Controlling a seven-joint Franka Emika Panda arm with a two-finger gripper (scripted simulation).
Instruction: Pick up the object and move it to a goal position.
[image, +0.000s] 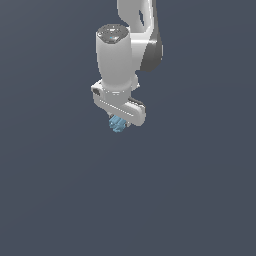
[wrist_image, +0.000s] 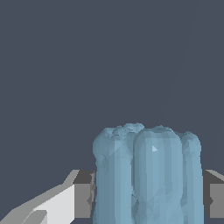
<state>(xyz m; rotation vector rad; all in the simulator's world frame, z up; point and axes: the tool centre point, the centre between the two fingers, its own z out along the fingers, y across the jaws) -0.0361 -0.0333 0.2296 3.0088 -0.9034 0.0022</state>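
The pincer (image: 119, 121) is clamped on the object (image: 117, 123), a small light-blue knobbly chunk that pokes out just below the white hand in the exterior view. In the wrist view the object (wrist_image: 146, 175) fills the gap between the 2 grey pads (wrist_image: 83, 194), each pressed against 1 of its sides.

Judging by this, the pick is done and the carry is the step in hand. No goal marker shows in either view, so I cannot say how far the move has to go. The next move calls for a steady travel toward the goal with the squeeze kept firm, since the lumpy sides give the pads an uneven seat and the chunk could twist or slip.

The exterior view shows the lower part of the arm (image: 122, 50) and the chunk hanging under it against a plain dark surface (image: 200, 200), but hides the fingers. The wrist view shows the contact on both sides, yet nothing of the arm's pose.
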